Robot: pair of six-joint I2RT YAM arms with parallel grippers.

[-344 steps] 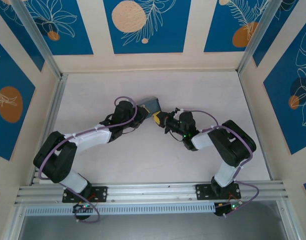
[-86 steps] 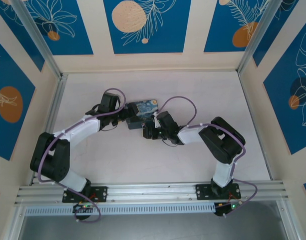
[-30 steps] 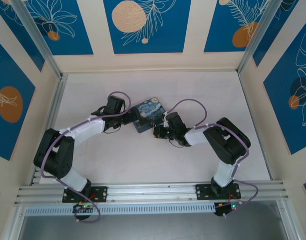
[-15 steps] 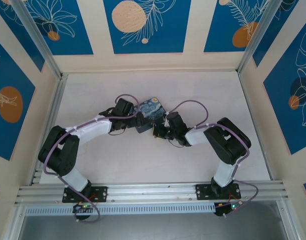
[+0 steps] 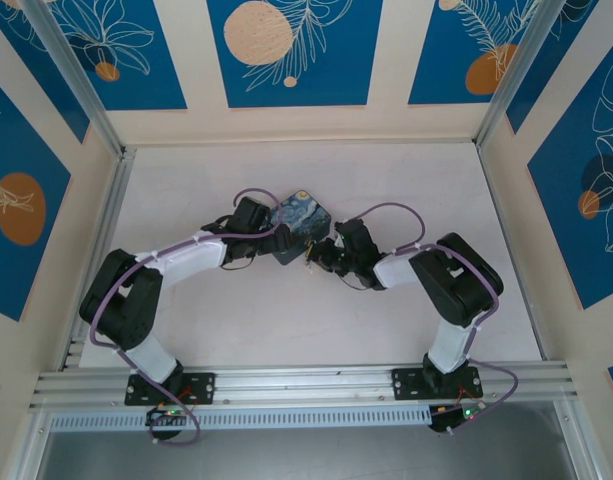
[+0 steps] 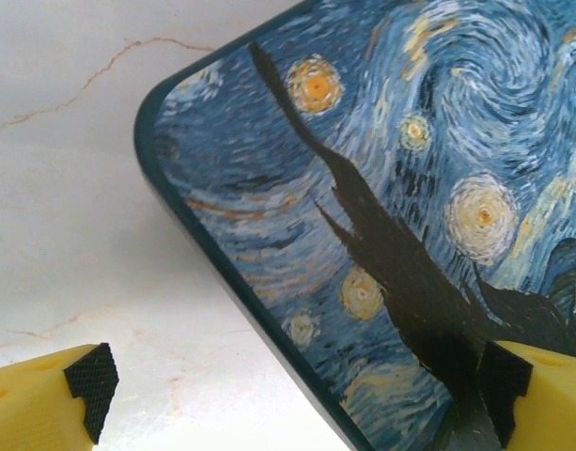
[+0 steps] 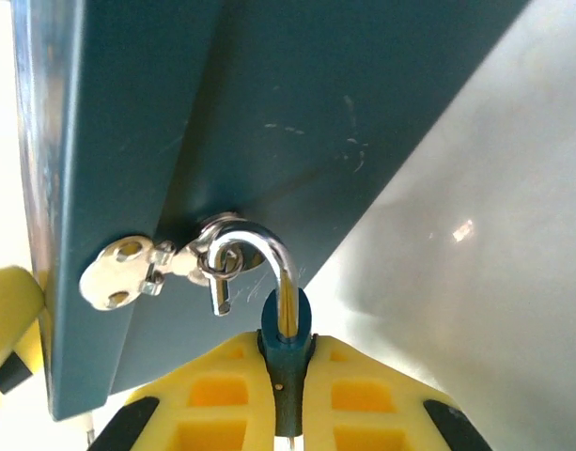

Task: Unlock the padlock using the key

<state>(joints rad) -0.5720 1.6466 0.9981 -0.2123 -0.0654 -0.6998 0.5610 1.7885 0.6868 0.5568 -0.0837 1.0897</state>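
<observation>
At the box hasp (image 7: pixel 118 272), the padlock (image 7: pixel 286 324) sits clamped between the right fingers (image 7: pixel 222 385).

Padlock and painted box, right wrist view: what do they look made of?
Padlock: shackle likely polished steel, mirror glints; body, clamped in the right pincer, blue-coated, perhaps plastic. Painted box: matte teal side with fine scratches, painted tin or wood, unclear.

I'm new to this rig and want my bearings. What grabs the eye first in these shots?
The painted box with its swirling starry-night lid stands out first, mid-way across the table; the left gripper hangs open over its corner. Next comes the padlock in the right wrist view: its silver shackle hooks through the hasp on the box's dark side, while the right gripper clamps its blue body.
</observation>
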